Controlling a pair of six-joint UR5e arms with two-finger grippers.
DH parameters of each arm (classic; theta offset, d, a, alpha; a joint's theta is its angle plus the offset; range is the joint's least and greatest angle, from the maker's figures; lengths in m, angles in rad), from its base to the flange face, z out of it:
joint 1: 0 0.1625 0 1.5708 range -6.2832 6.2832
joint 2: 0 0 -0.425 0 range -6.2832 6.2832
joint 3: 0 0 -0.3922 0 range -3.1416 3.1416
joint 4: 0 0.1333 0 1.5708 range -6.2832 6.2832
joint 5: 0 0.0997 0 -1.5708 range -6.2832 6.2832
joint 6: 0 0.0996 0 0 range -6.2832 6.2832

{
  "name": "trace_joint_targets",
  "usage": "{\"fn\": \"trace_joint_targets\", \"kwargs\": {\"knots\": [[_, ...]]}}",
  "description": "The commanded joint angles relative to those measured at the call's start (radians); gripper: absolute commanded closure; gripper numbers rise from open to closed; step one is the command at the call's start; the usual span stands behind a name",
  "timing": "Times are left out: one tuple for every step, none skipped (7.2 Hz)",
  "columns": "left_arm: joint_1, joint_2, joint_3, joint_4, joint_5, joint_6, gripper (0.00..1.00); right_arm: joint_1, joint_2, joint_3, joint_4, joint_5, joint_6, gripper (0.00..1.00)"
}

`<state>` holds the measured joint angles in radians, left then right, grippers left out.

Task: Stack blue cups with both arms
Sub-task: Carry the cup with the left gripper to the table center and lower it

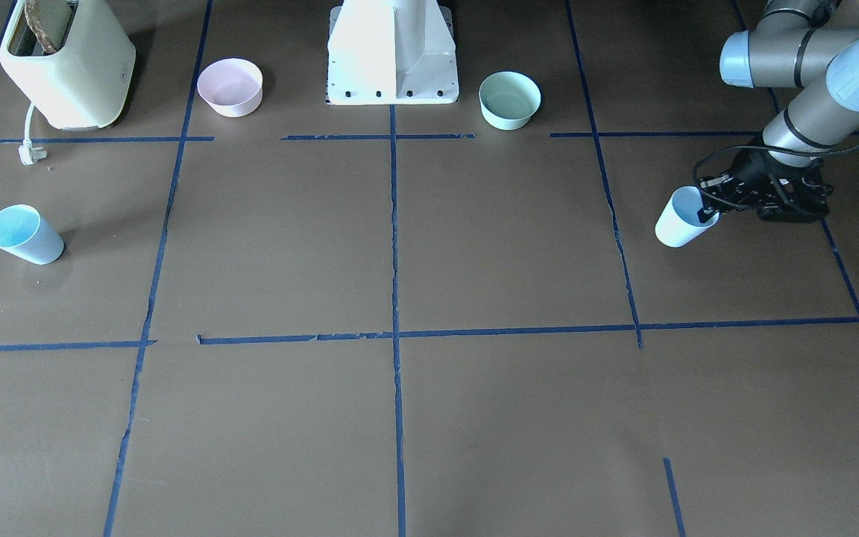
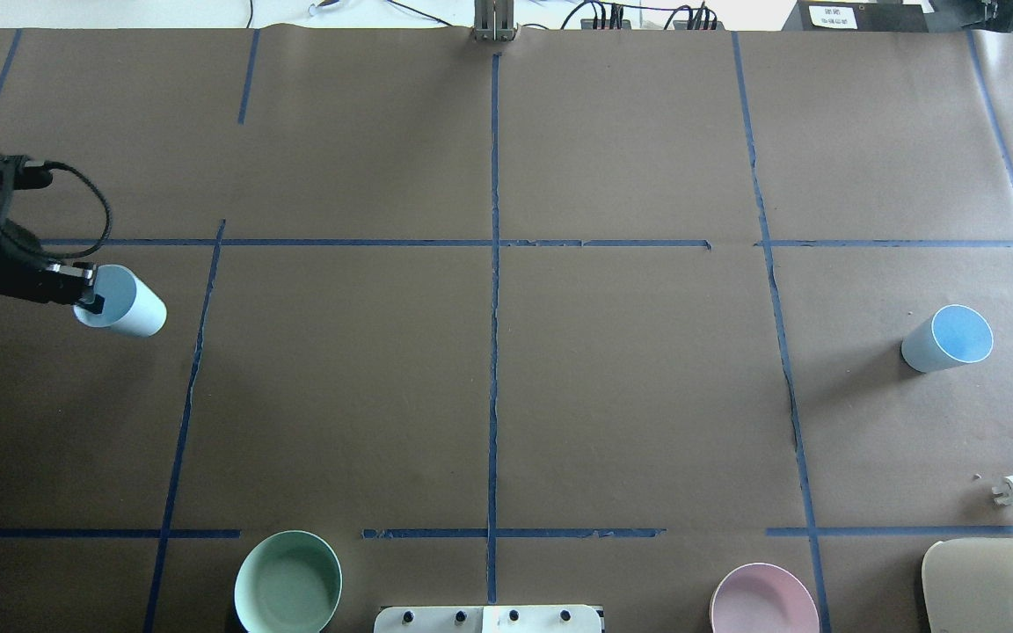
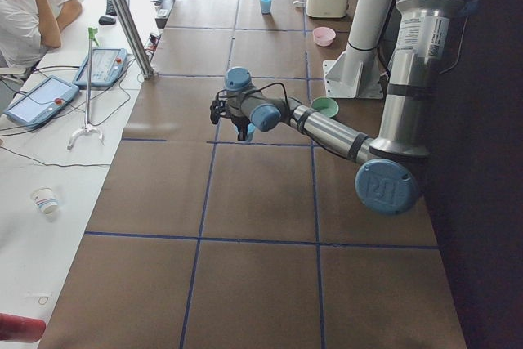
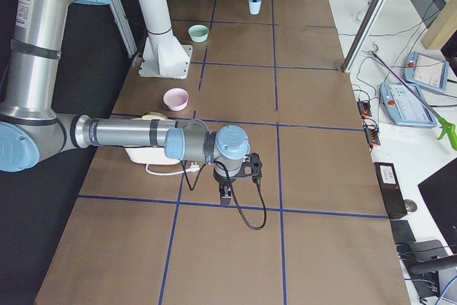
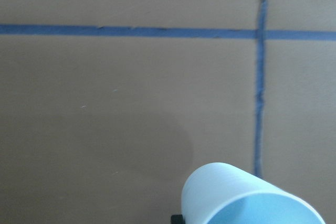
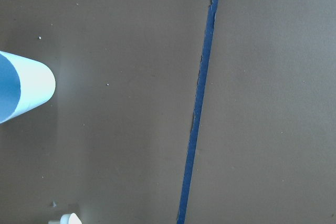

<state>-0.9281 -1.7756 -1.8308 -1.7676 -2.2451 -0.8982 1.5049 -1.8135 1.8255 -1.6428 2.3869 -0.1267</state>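
At the left end, left gripper (image 2: 91, 301) pinches a blue cup (image 2: 135, 312) by its rim — upright; right gripper (image 4: 225, 196) — cannot tell.

Blue cup (image 1: 674, 228) smooth plastic; table cover (image 1: 511, 246) matt brown paper.

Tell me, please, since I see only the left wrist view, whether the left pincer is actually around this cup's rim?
Observer: Yes. The front view shows the left pincer with one finger inside the cup at its rim. It is clamped.
Operator: Thank you. Where is the second one?
Observer: The other cup stands upright at the opposite end of the table, with no pincer on it.
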Motion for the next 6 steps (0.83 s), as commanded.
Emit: {"fn": "trace_joint_targets", "kwargs": {"knots": [[0.15, -0.257, 0.03, 0.169, 0.068, -0.185, 1.0, 0.0, 0.0, 0.0, 0.0, 0.0, 0.001, 0.0], [0.228, -0.381, 0.095, 0.168, 0.118, -0.332, 1.0, 0.0, 0.0, 0.0, 0.0, 0.0, 0.001, 0.0], [0.286, -0.524, 0.213, 0.16, 0.175, -0.426, 1.0, 0.0, 0.0, 0.0, 0.0, 0.0, 0.001, 0.0], [0.354, -0.589, 0.296, 0.146, 0.253, -0.459, 1.0, 0.0, 0.0, -0.002, 0.0, 0.0, -0.001, 0.0], [0.383, -0.593, 0.3, 0.125, 0.278, -0.462, 1.0, 0.0, 0.0, -0.005, 0.0, 0.0, 0.001, 0.0], [0.405, -0.594, 0.303, 0.123, 0.285, -0.481, 1.0, 0.0, 0.0, -0.008, 0.0, 0.0, 0.001, 0.0]]}}
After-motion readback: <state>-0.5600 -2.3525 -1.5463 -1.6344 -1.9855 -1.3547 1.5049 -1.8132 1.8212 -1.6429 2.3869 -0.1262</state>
